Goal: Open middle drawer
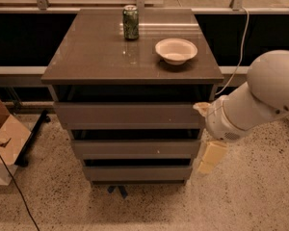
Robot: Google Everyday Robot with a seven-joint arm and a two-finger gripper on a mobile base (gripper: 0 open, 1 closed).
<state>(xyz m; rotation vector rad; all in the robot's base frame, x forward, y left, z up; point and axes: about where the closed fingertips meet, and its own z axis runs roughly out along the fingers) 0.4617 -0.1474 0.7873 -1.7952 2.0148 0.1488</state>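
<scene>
grey-brown and flat, the wide middle drawer (130, 148) sits between the taller top drawer (127, 114) and the small bottom drawer (135, 173). it looks shut. it has no handle, so i think the best way is to catch its top edge at the dark gap, or its right end. then pull straight out, slow and level, so the green drink can (130, 22) and the white paper bowl (176, 50) on the shiny brown counter (91, 57) do not shake.

the cream-coloured gripper (211, 157) hangs just beside the right end of the middle drawer and points down at the speckled floor (250, 196). it is wide apart. the big white arm (260, 97) reaches in from the right, bent low next to the drawers.
</scene>
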